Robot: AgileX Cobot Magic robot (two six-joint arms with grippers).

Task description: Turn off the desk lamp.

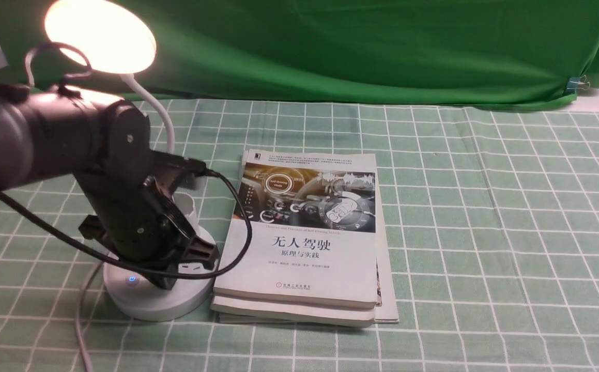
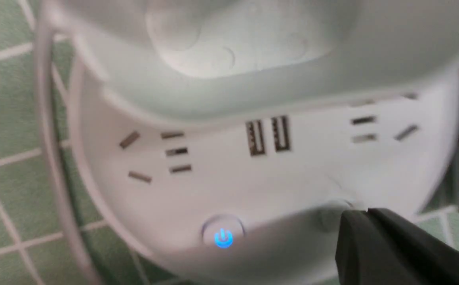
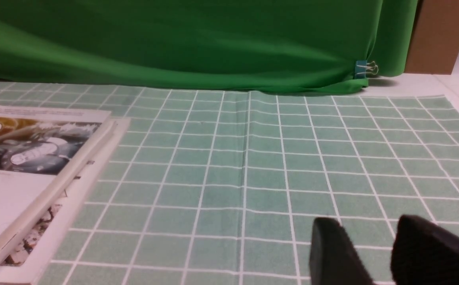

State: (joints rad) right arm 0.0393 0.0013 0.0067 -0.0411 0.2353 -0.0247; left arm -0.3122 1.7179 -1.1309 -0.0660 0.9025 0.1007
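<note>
Closed together, with no gap showing between them, the jaws of the black left gripper [image 2: 366, 225] hang over the front part of the round white plastic base [image 1: 159, 305] of the lit desk lamp [image 1: 100, 36], near the left edge of the green checked tablecloth [image 1: 464, 232]. From those tips the blue-glowing power button [image 1: 132, 279] lies to the left, toward the base's front left rim, so the left arm, much the nearer, probably needs a short leftward shift before pressing down.
</note>
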